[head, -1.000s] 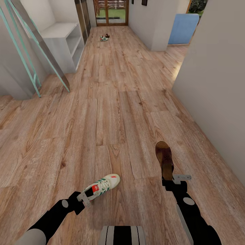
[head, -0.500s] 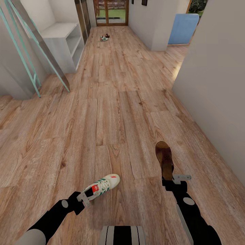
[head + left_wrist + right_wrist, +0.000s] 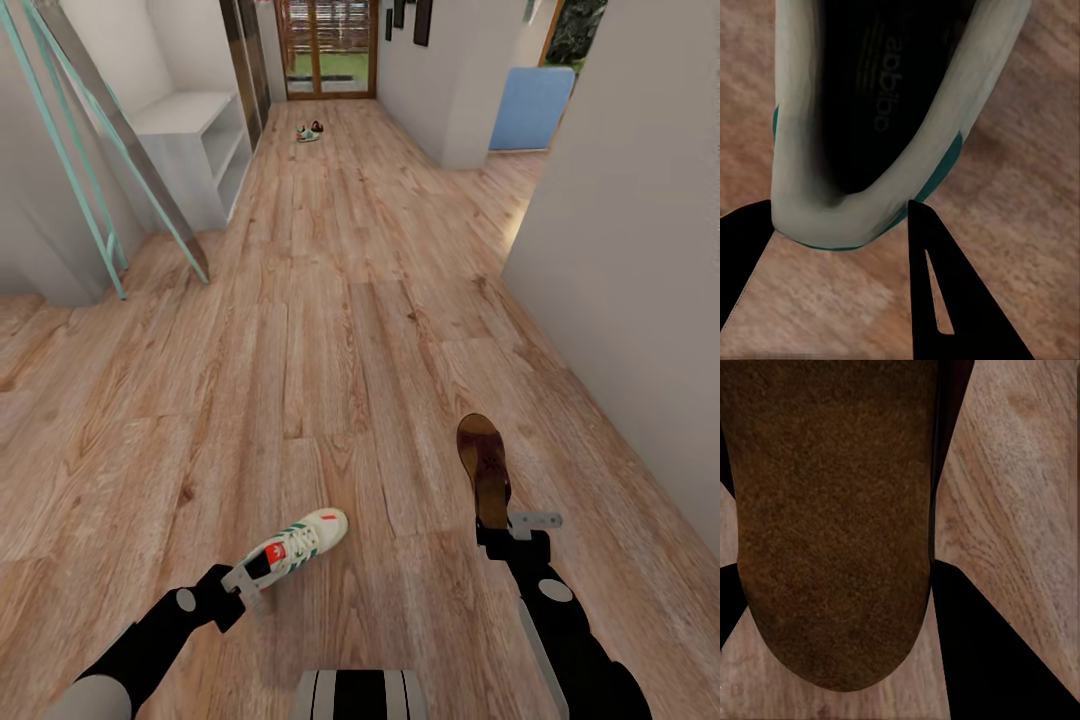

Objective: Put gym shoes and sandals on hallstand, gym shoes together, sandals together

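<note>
In the head view my left gripper (image 3: pixel 246 581) is shut on the heel of a white gym shoe (image 3: pixel 303 539) with green stripes, held just over the corridor floor (image 3: pixel 330 330). My right gripper (image 3: pixel 497 530) is shut on the heel end of a brown sandal (image 3: pixel 483 462), toe pointing away. In the left wrist view the gym shoe's heel (image 3: pixel 847 150) sits between the two dark fingers (image 3: pixel 941 292). The right wrist view has the sandal's footbed (image 3: pixel 832 510) between the fingers (image 3: pixel 982 652). A second gym shoe (image 3: pixel 305 136) and sandal (image 3: pixel 317 128) lie far down the corridor.
A light grey open shelf unit (image 3: pixel 200 140) stands against the left wall, with a leaning teal-framed panel (image 3: pixel 110 150) in front of it. A white wall (image 3: pixel 640 250) runs along the right, with a side opening and a blue object (image 3: pixel 530 105) beyond. A glass door (image 3: pixel 325 50) ends the corridor.
The whole picture has shifted, with the far shoes and shelf unit lower in it, so the camera moved. Both grippers keep their holds on the gym shoe and sandal.
</note>
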Tool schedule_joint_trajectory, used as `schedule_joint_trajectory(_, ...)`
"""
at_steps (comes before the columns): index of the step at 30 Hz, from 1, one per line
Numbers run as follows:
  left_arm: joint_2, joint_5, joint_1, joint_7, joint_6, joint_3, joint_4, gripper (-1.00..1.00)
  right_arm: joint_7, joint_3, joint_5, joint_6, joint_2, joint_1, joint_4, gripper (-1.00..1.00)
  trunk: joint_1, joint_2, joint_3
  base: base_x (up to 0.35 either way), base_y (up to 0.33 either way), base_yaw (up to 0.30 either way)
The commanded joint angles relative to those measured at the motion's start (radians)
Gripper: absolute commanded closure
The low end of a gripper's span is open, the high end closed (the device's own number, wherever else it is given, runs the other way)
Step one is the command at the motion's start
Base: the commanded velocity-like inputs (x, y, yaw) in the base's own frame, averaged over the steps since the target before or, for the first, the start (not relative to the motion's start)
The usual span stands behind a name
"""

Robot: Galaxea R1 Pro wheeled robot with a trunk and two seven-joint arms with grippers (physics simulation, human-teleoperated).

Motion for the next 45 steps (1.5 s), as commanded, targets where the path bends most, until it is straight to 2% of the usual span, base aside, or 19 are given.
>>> schedule_joint_trajectory(1,0.002,0.001,0.001,-0.003,0.005,0.008,-0.002,1.00,-0.004,0.001,0.005,0.007,0.000,0.000,-0.001,1.00,-0.001,0.000,0.003,0.000,0.000,0.000)
schedule_joint_trajectory(7,0.001,0.011,0.006,-0.001,0.003,0.093,-0.002,1.00,-0.004,0.001,0.004,0.006,0.000,0.000,-0.002,1.00,-0.003,0.001,0.026,0.000,0.000,0.000)
schedule_joint_trajectory(8,0.003,0.017,0.007,0.001,-0.001,0.138,-0.002,1.00,-0.004,0.001,0.004,0.005,0.000,0.000,-0.010,1.00,-0.004,0.002,0.030,0.000,0.000,0.000)
schedule_joint_trajectory(12,0.004,0.038,0.008,0.002,-0.007,0.211,0.006,1.00,-0.004,0.001,0.005,0.004,0.000,0.000,-0.015,1.00,-0.005,0.002,0.042,0.000,0.000,0.000)
schedule_joint_trajectory(13,0.003,0.049,0.008,0.003,-0.010,0.246,0.014,1.00,-0.005,0.001,0.008,0.003,-0.001,0.000,-0.009,1.00,-0.005,0.002,0.042,0.000,0.000,0.000)
schedule_joint_trajectory(20,0.001,0.053,0.007,0.003,-0.011,0.281,0.003,1.00,-0.004,0.000,0.011,0.002,-0.006,0.000,-0.003,1.00,-0.006,0.003,0.046,0.000,0.000,0.000)
schedule_joint_trajectory(23,0.002,0.075,0.007,0.003,-0.011,0.313,0.003,1.00,-0.003,0.001,0.012,0.000,-0.015,0.000,-0.002,1.00,-0.007,0.003,0.060,0.000,0.000,0.000)
schedule_joint_trajectory(27,0.004,0.123,0.008,0.003,-0.014,0.358,0.012,1.00,-0.003,0.001,0.013,-0.025,-0.022,0.019,0.013,1.00,-0.009,0.004,0.081,0.000,0.000,0.000)
schedule_joint_trajectory(29,0.005,0.152,0.011,0.003,-0.039,0.378,0.015,1.00,-0.003,0.002,0.012,-0.082,-0.023,0.045,0.049,1.00,-0.010,0.005,0.092,0.000,0.000,0.000)
schedule_joint_trajectory(32,0.006,0.190,0.038,0.007,-0.114,0.393,0.017,1.00,-0.003,0.002,0.011,-0.195,-0.023,0.081,0.124,1.00,-0.011,0.005,0.108,0.000,0.000,0.000)
schedule_joint_trajectory(34,0.005,0.219,0.065,0.031,-0.168,0.406,0.018,1.00,-0.004,0.002,0.011,-0.299,-0.023,0.101,0.198,1.00,-0.012,0.006,0.119,0.000,0.000,0.000)
schedule_joint_trajectory(35,0.005,0.226,0.072,0.040,-0.177,0.409,0.018,1.00,-0.004,0.002,0.011,-0.324,-0.023,0.105,0.218,1.00,-0.012,0.006,0.124,0.000,0.000,0.000)
schedule_joint_trajectory(38,0.004,0.277,0.114,0.094,-0.214,0.434,0.024,1.00,-0.004,0.002,0.010,-0.459,-0.023,0.118,0.331,1.00,-0.014,0.007,0.141,0.000,0.000,0.000)
schedule_joint_trajectory(39,0.004,0.288,0.122,0.100,-0.221,0.438,0.026,1.00,-0.004,0.001,0.010,-0.478,-0.023,0.120,0.348,1.00,-0.014,0.007,0.146,0.000,0.000,0.000)
schedule_joint_trajectory(42,0.006,0.352,0.155,0.116,-0.281,0.460,0.046,1.00,-0.004,0.001,0.010,-0.572,-0.024,0.129,0.441,1.00,-0.015,0.008,0.162,0.000,0.000,0.000)
schedule_joint_trajectory(44,0.009,0.403,0.187,0.121,-0.349,0.470,0.090,1.00,-0.005,0.000,0.009,-0.671,-0.026,0.140,0.534,1.00,-0.016,0.008,0.173,0.000,0.000,0.000)
schedule_joint_trajectory(45,0.010,0.411,0.197,0.122,-0.358,0.471,0.101,1.00,-0.005,0.000,0.009,-0.699,-0.028,0.142,0.558,1.00,-0.017,0.008,0.179,0.000,0.000,0.000)
